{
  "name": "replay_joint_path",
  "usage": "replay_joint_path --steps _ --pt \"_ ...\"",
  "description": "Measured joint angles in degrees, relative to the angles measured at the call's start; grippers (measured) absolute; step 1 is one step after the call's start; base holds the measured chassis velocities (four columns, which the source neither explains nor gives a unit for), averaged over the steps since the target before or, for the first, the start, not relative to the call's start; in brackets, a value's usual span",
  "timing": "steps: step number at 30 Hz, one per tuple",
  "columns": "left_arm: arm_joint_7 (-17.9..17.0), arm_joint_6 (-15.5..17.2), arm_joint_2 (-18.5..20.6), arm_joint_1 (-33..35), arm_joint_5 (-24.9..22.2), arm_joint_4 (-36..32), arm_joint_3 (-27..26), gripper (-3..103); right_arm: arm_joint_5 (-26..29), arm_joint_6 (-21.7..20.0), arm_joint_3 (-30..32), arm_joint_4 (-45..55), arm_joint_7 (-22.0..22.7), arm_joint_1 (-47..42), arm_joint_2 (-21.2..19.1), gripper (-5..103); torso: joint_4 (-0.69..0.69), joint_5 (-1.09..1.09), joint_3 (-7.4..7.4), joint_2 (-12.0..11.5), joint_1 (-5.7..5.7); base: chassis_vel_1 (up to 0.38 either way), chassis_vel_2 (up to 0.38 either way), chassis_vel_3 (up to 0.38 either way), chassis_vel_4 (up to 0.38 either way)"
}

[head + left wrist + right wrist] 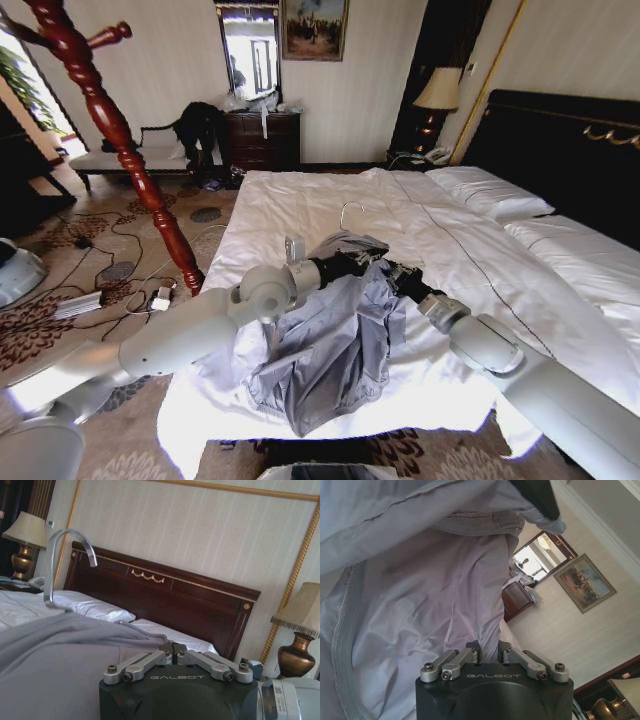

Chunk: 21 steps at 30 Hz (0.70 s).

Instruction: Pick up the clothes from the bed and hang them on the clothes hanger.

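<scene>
The clothes (335, 350), a grey-blue shirt, hang bunched over the near part of the bed (480, 270) and are held up between both arms. The clothes hanger's hook (350, 210) sticks up just above the collar. In the left wrist view the hanger (70, 545) runs under the shirt (60, 655) to my left gripper (172, 655), which is shut on the wire's end. My left gripper (345, 266) and right gripper (388, 272) sit close together at the shirt's top. The right gripper (487, 651) is shut on the shirt fabric (420, 605).
A red-brown wooden coat stand (112, 125) rises left of the bed. Cables and a power strip (80, 303) lie on the carpet. A bench with a black garment heap (198, 125), a dresser, a lamp (438, 95), pillows (490, 192) and the dark headboard (570, 150) lie beyond.
</scene>
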Motion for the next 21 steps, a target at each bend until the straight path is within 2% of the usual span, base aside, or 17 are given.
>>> replay_joint_path --steps 7,10,12,17,19,21 --pt "-0.3 1.2 2.2 2.2 1.1 -1.5 -0.3 -2 0.4 -0.1 0.2 -1.4 0.4 0.3 0.3 17 0.0 0.0 0.0 0.0 0.01 0.0 0.0 0.0 0.0" --pt "-0.8 1.7 2.5 3.2 2.0 -2.1 -0.7 14 0.6 -0.1 0.3 -1.3 0.5 0.3 0.2 17 0.01 0.0 0.0 0.0 0.0 0.0 0.0 0.0 0.0" --pt "-1.1 1.7 2.5 3.5 2.8 -2.3 -0.8 14 0.6 -0.1 0.3 -1.2 0.5 0.2 0.2 17 0.0 0.0 0.0 0.0 0.0 0.0 0.0 0.0 0.0" --pt "-1.0 3.0 4.5 4.2 5.1 -5.1 -1.4 41 0.6 -0.1 0.7 -0.9 0.6 -0.1 0.2 17 0.0 0.0 0.0 0.0 0.0 0.0 0.0 0.0 0.0" --pt "-0.9 3.4 5.0 4.5 5.2 -5.7 -1.8 41 0.6 -0.1 0.8 -0.9 0.6 -0.1 0.2 17 0.0 0.0 0.0 0.0 0.0 0.0 0.0 0.0 0.0" --pt "-0.9 3.6 6.2 5.4 5.3 -6.9 -2.6 53 0.6 -0.1 0.8 -1.0 0.7 -0.1 0.1 17 0.0 0.01 0.0 0.0 0.0 0.0 0.0 0.0 0.0"
